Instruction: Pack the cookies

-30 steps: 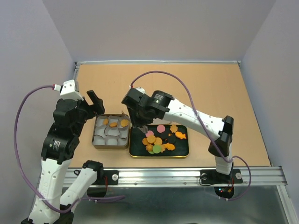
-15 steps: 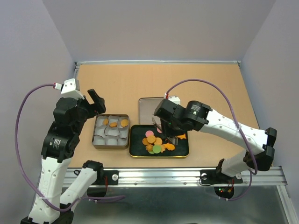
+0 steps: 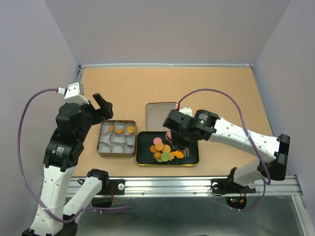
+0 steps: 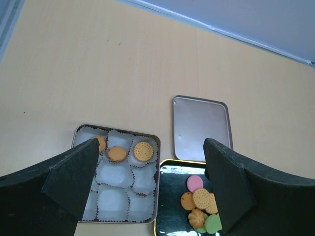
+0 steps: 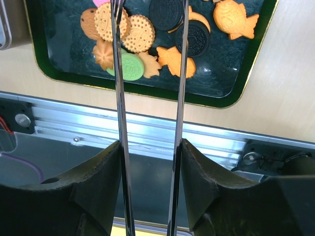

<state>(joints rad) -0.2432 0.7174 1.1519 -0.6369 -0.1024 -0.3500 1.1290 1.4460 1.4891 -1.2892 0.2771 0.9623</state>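
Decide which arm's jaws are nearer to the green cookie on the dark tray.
Right. The right arm holds its jaws over the dark tray, just beside the green cookie; the left arm has its jaws raised near the partitioned tin, much farther off.

Left pincer (image 4: 150, 143) is spread wide over the compartment tin (image 4: 118, 129) on the bench (image 4: 123, 64) (three orange cookies (image 4: 118, 153) in its far row of paper cups). Just right of the tin is a black tray (image 4: 172, 182) with a mixed cookie heap (image 4: 199, 196), and right of the tin but further back is the silver lid (image 4: 201, 128).
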